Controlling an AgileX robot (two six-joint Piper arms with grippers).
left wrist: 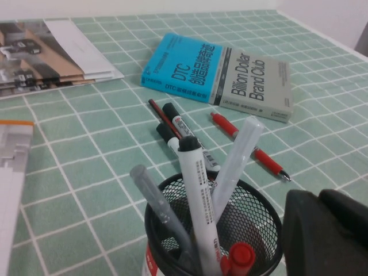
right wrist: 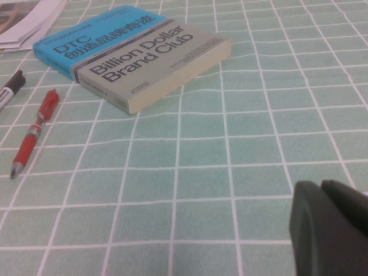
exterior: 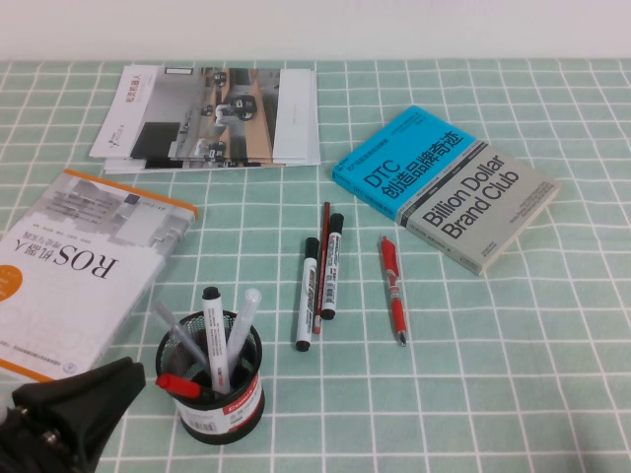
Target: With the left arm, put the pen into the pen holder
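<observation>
while the pen [exterior: 177,384] leans inside the pen holder [exterior: 211,409], the left gripper [exterior: 64,414] sits beside it; the right gripper [right wrist: 330,230] hovers over bare cloth; grip on either: none

Flat table w/ mint-green cloth in white grid lines [exterior: 513,374] fills nearly all views, plain off-white wall [exterior: 394,30] along its far edge, light soft & even, shadows faint.

Pen [exterior: 178,384] in pen holder [exterior: 211,412]; left hand [exterior: 59,409] just left of it; right hand [right wrist: 330,230] over surface [right wrist: 230,172]; markers [exterior: 320,276] behind-right of holder.
</observation>
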